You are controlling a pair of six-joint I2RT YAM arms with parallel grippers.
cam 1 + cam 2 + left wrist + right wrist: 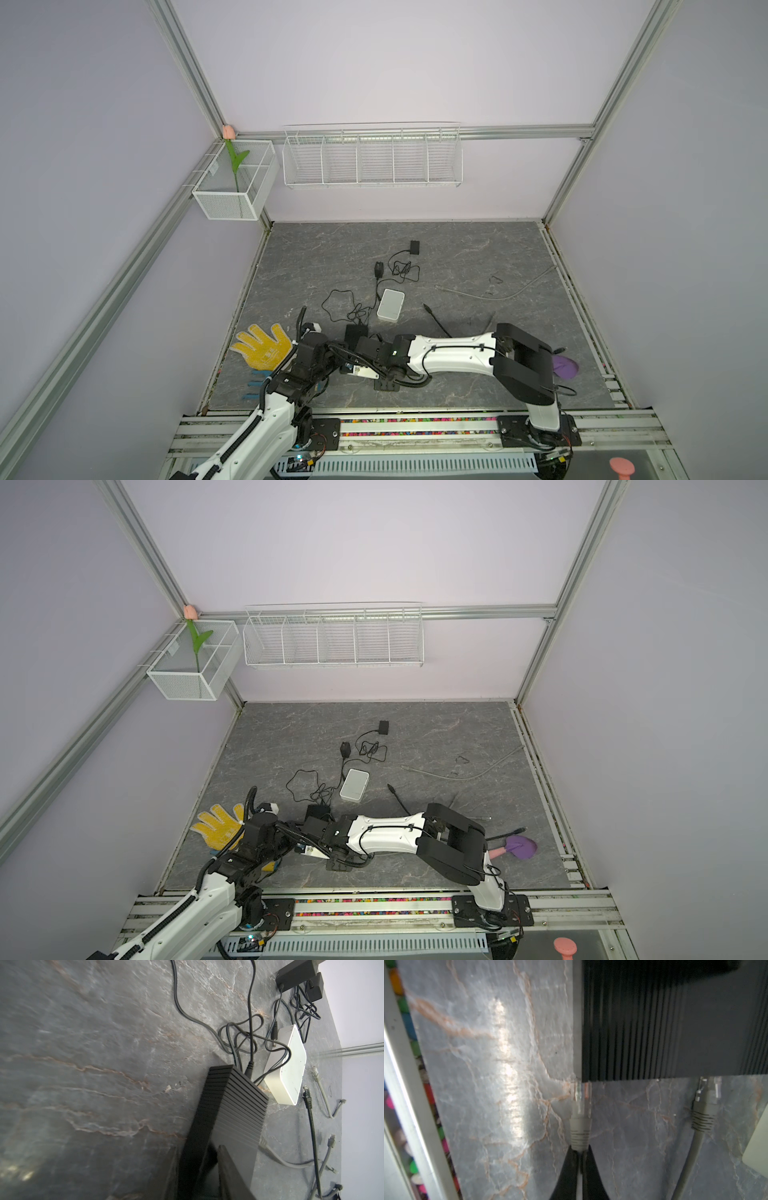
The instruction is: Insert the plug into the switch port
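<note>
At the left of both top views a yellow glove point(262, 347) lies flat on the grey marbled bench point(457, 249), just beside the left arm's wrist. The left pincer point(199, 1153) grips the black ribbed switch point(234, 1109) across its near end, and the body between the jaws keeps them part-way apart. In a top view the switch shows as a dark block close in front of the two wrists. A black cord enters its far end, and a tangle of black cord point(239, 1039) lies on the bench beyond it. Past that, slightly to the right, sits a white box point(390, 305), close to the switch; I cannot tell whether they touch.

The right arm reaches across the middle towards the left. The right pincer point(580, 1150) is closed tight on the grey boot of the plug point(580, 1105), which points straight at the switch. The plug's clear tip meets the corner of the switch's edge by the ribbed side; whether it sits in a port cannot be told. A second grey plug point(707, 1097) lies loose on the bench beside it, with its tip also at that edge.

Farther right, a long grey cable point(511, 293) curves across the bench. A purple scoop point(521, 846) with a pink handle lies near the right border, behind the right arm's elbow.
</note>
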